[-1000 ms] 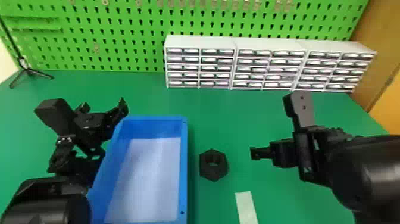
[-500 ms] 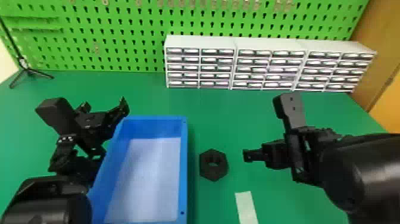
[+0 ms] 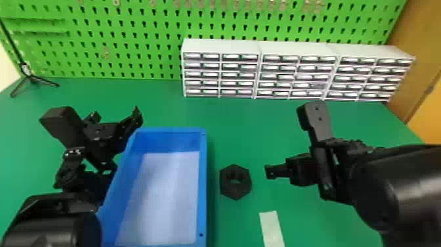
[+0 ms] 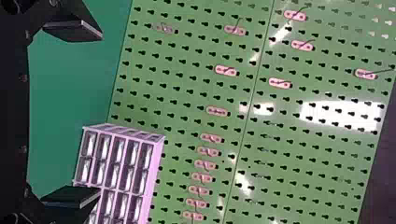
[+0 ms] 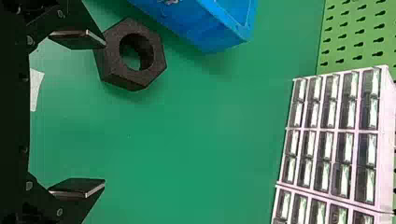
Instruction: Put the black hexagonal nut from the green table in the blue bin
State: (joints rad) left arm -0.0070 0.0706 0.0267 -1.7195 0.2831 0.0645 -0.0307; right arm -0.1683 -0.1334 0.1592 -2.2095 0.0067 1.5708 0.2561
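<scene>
Black hexagonal nut [image 3: 235, 192] lay flat on the green table [image 3: 262, 128], hole upward. The blue bin [image 3: 202, 184] stood just beside it at nine o'clock (head view, with twelve pointing away from the robot), presumably to keep the carry short. The right gripper [image 5: 104, 114] hung near the nut at about two o'clock, its fingers spread wide and empty, probably so that they could pass either side of it. The left gripper [image 4: 100, 113], likewise spread and empty, was parked at the bin's ten o'clock, apparently to leave the approach free. Relative to half a second earlier, the right gripper had shifted slightly towards nine o'clock, nearer the nut; nut and bin had kept their places.
</scene>
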